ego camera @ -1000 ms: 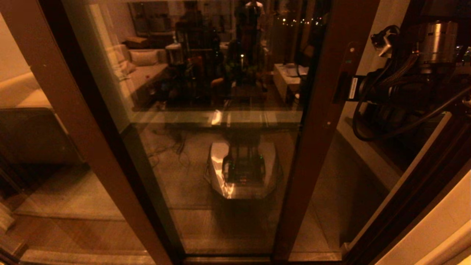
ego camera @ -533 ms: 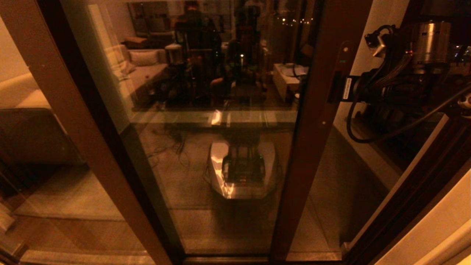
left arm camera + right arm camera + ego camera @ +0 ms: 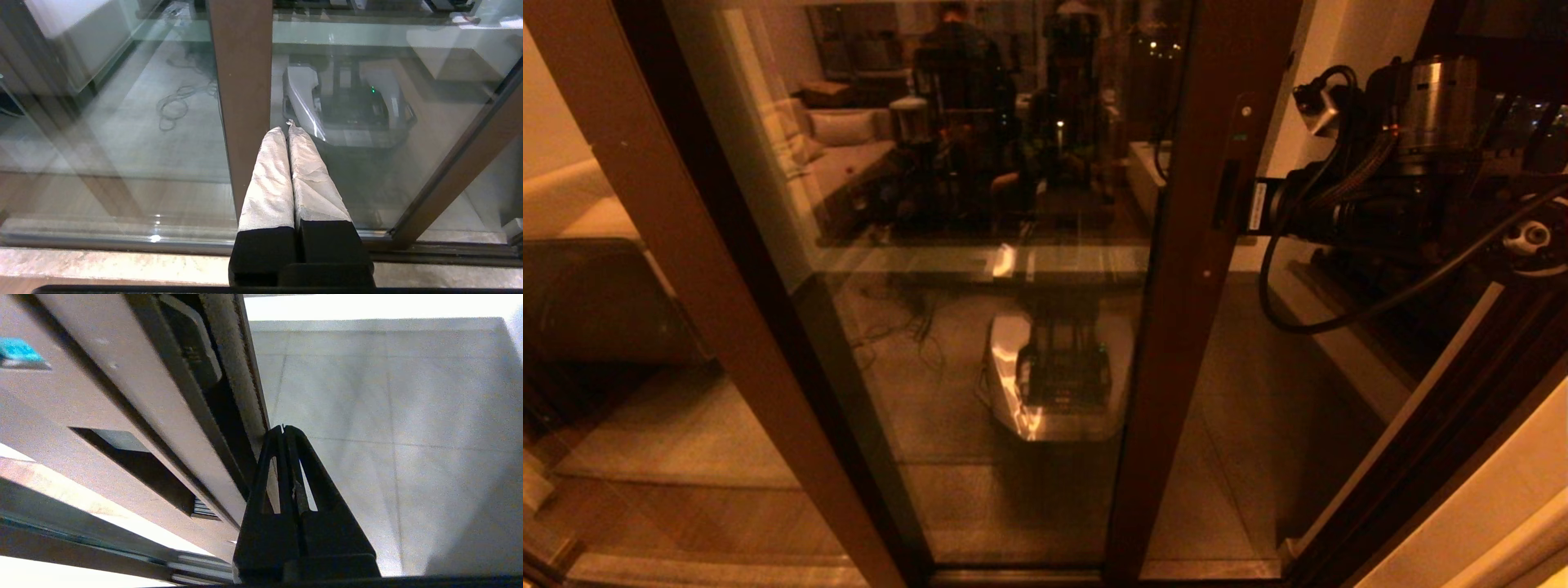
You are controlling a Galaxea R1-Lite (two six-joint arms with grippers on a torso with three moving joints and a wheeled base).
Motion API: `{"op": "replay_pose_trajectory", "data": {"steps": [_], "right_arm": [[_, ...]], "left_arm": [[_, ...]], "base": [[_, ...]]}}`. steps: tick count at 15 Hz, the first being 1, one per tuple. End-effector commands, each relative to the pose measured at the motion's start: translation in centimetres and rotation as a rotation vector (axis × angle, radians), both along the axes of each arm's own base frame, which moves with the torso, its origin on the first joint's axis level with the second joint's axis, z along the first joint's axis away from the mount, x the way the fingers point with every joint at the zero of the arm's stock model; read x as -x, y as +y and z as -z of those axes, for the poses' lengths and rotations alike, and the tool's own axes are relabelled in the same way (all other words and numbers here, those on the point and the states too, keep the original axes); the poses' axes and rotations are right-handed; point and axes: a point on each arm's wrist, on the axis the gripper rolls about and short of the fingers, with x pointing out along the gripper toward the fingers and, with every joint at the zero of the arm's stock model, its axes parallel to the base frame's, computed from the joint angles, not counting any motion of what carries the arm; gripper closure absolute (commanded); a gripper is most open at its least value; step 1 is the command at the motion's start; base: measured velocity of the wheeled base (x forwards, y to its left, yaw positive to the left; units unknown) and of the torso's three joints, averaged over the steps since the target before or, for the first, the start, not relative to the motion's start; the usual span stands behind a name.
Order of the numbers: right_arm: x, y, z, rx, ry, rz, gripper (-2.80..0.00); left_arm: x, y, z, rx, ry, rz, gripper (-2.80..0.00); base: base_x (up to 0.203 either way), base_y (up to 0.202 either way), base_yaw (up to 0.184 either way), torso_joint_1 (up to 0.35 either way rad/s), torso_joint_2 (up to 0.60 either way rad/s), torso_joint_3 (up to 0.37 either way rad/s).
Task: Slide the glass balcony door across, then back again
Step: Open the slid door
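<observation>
Tiled balcony floor (image 3: 1258,425) beyond glass balcony door (image 3: 1176,269), centre; right pincer (image 3: 282,428) closed, empty, against the door's right edge; left pincer (image 3: 288,130) closed, empty, near brown post (image 3: 241,81).

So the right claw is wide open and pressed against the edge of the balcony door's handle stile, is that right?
Not quite. The right claw is shut, fingertips together, as the right wrist view shows. It does sit against the edge of the glass balcony door beside its handle slot.
</observation>
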Motion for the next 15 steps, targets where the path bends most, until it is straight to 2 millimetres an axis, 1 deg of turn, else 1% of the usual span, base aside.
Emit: {"op": "replay_pose_trajectory", "data": {"steps": [1,4,6,11,15], "right_arm": [[0.0,0.9,0.5,0.006,0.013,-0.017,0.0],[0.3,2.6,1.0,0.021,0.005,0.016,0.0],[0.4,3.3,1.3,0.023,0.003,0.011,0.0],[0.5,3.7,1.3,0.023,0.004,0.002,0.0],[0.7,4.4,1.6,0.024,0.009,-0.017,0.0]], "left_arm": [[0.0,0.0,0.0,0.0,0.0,0.0,0.0],[0.0,0.0,0.0,0.0,0.0,0.0,0.0],[0.0,0.0,0.0,0.0,-0.001,0.0,0.0],[0.0,0.0,0.0,0.0,0.0,0.0,0.0],[0.0,0.0,0.0,0.0,-0.001,0.0,0.0]], "base": [[0.0,0.0,0.0,0.0,0.0,0.0],[0.0,0.0,0.0,0.0,0.0,0.0],[0.0,0.0,0.0,0.0,0.0,0.0],[0.0,0.0,0.0,0.0,0.0,0.0],[0.0,0.0,0.0,0.0,0.0,0.0]]}}
